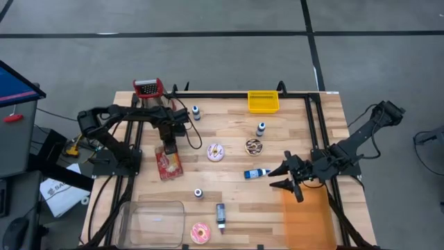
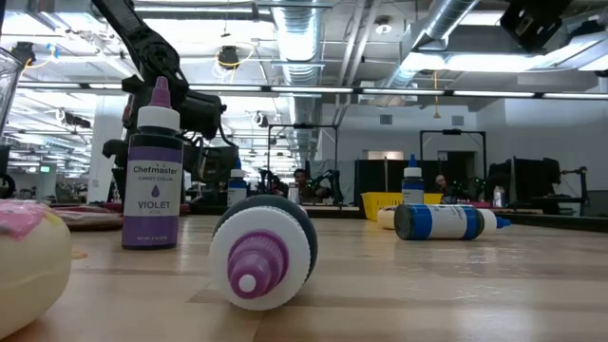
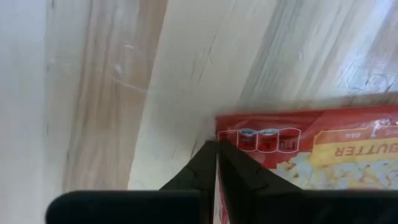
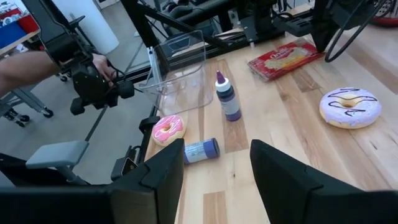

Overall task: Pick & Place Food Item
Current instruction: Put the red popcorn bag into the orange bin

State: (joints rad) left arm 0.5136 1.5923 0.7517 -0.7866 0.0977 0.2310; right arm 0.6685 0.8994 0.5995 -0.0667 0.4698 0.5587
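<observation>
A: Left hand [image 1: 168, 147] is down over the far end of the red popcorn packet [image 1: 168, 163], on the left half of the table [image 1: 229, 180]. From its wrist camera the two fingers [image 3: 205, 165] look pressed together right at the packet's edge.

B: Together on the packet or just beside it?

A: Hard to call. The tips meet at the corner of the wrapper; whether any of it is pinched between them I cannot tell. The packet lies flat on the wood, so I'd judge nothing is lifted yet.

B: So early days.

A: Early, I'd say. The pick isn't secured and the placing is all ahead. The clear tub [image 1: 152, 221] at the front left corner and the yellow bin [image 1: 263, 102] at the back are both candidates; which one is meant, I can't say.

B: And the packet itself?

A: Flat, thin, glossy red with a popcorn picture and "butter" lettering. Slippery-looking, likely awkward to grab by an edge.

B: The other arm?

A: Right hand [image 1: 290, 176] waits on the right side, fingers apart, holding nothing.
</observation>
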